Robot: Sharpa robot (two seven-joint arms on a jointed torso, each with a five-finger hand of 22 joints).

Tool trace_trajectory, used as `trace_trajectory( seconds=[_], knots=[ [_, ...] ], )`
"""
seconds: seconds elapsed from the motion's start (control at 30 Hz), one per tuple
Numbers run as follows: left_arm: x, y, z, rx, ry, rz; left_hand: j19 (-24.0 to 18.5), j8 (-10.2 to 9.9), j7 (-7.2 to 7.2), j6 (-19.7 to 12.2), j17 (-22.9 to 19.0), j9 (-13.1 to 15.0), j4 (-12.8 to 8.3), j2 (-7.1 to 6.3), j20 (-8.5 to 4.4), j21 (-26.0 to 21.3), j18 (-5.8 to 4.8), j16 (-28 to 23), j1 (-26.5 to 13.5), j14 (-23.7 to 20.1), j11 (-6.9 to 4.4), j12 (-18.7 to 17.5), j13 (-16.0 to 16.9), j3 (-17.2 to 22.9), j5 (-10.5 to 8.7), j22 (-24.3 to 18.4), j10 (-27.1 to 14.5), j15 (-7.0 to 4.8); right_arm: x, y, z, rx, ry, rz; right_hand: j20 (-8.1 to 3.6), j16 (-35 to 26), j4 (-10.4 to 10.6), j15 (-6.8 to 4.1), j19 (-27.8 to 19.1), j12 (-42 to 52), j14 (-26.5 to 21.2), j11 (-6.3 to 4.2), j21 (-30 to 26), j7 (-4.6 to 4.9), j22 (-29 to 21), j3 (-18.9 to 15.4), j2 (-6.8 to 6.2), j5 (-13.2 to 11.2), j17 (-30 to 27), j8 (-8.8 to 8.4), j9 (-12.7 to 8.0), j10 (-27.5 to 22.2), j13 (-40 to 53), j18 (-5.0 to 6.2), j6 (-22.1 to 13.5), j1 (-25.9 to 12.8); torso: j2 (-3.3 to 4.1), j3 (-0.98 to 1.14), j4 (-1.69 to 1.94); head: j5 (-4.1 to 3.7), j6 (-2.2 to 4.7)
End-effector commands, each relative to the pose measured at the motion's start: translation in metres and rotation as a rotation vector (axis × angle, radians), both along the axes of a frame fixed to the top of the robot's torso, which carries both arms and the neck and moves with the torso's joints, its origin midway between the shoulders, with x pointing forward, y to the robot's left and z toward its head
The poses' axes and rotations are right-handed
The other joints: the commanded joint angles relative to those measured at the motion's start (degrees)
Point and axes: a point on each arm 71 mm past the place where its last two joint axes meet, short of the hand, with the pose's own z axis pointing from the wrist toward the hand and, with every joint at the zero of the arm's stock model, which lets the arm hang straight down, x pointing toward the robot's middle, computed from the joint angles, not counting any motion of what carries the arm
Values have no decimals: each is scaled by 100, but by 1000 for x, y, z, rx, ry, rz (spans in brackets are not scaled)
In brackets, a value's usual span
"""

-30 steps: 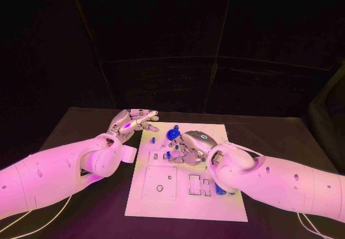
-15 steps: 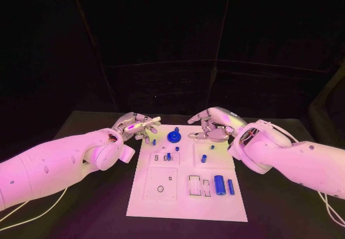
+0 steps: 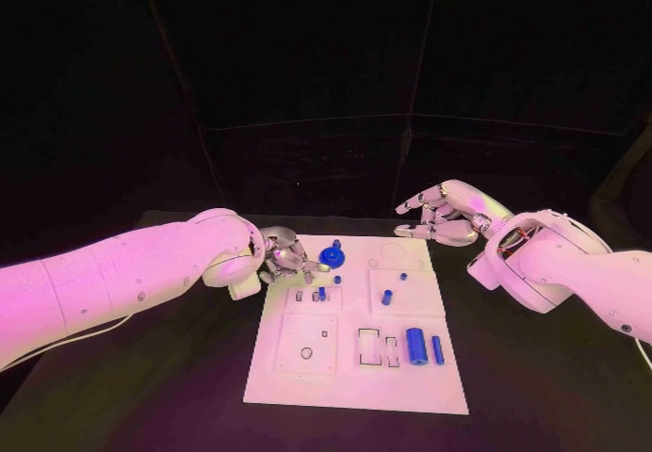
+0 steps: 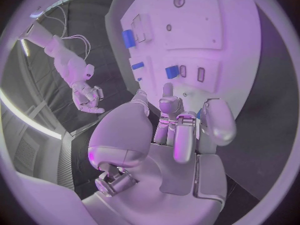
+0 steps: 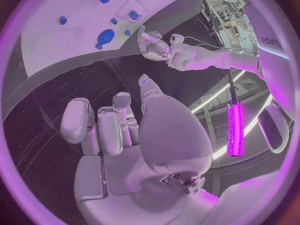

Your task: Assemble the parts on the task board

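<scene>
Several blue parts sit on the white board (image 3: 356,377): a round knob (image 3: 334,257) near its far left corner, small pegs (image 3: 386,298) toward the middle, and two cylinders (image 3: 415,343) lying with their long axes running near-to-far, by the near right edge. The left hand (image 3: 285,256) is at the board's left edge, just beside the knob, fingers curled loosely and holding nothing I can make out. The right hand (image 3: 445,215) hovers off the far right corner, fingers partly curled, well apart from every part. The left looks better placed for the knob.
</scene>
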Motion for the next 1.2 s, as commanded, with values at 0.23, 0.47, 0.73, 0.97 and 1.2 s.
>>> trace_trajectory(
  seconds=[0.23, 0.47, 0.73, 0.97, 1.2],
  knots=[
    [6, -13, -5, 263, 65, -57, 258, 618, -125, -151, 1505, 621, 18, 205, -91, 387, -202, 18, -227, 603, -108, 553, 624, -420, -42, 642, 319, -131, 3, -1, -1, 15, 54, -9, -8, -88, 10, -7, -95, -147, 185, -13, -90, -9, -106, -57, 43, 65, -77, 17, 6, -110, -136, 60, 39, 83, 2, -5, -3, 4, -19],
    [8, -23, -5, 278, 70, -69, 256, 814, -142, -302, 1505, 870, 3, 274, -115, 418, -209, 18, -198, 603, -125, 584, 673, -600, -42, 693, 316, -152, 3, 0, -2, 13, 58, -9, -16, -120, 13, -14, -115, -216, 179, -19, -120, -15, -152, -83, 63, 122, -108, 26, 3, -144, -213, 68, 39, 115, 9, -8, -10, 2, -71],
    [11, -33, -6, 282, 72, -82, 255, 864, -143, -346, 1505, 940, -2, 299, -117, 425, -211, 18, -174, 603, -126, 592, 689, -649, -42, 707, 317, -153, 4, 3, -3, 10, 66, -3, -26, -182, 23, -22, -160, -338, 168, -27, -180, -21, -249, -128, 86, 248, -176, 41, 0, -206, -353, 85, 40, 157, 6, -14, -2, 4, -107],
    [12, -39, -6, 288, 77, -92, 246, 913, -144, -389, 1505, 1014, -36, 333, -115, 424, -209, 18, -92, 603, -125, 581, 681, -671, -40, 705, 304, -152, 6, 5, -4, 6, 74, -2, -30, -228, 32, -25, -199, -430, 157, -29, -226, -21, -327, -152, 99, 309, -229, 46, -3, -257, -454, 99, 32, 177, 5, -12, 3, -3, -132],
    [13, -41, -7, 294, 84, -98, 216, 932, -138, -425, 1505, 1052, -51, 344, -112, 394, -197, 18, -51, 603, -121, 531, 625, -686, -40, 651, 265, -148, 7, 6, -5, 4, 78, -2, -31, -236, 37, -26, -205, -445, 156, -29, -235, -22, -340, -159, 102, 323, -236, 48, -4, -265, -472, 101, 31, 179, 8, -12, 0, -10, -142]
  ],
)
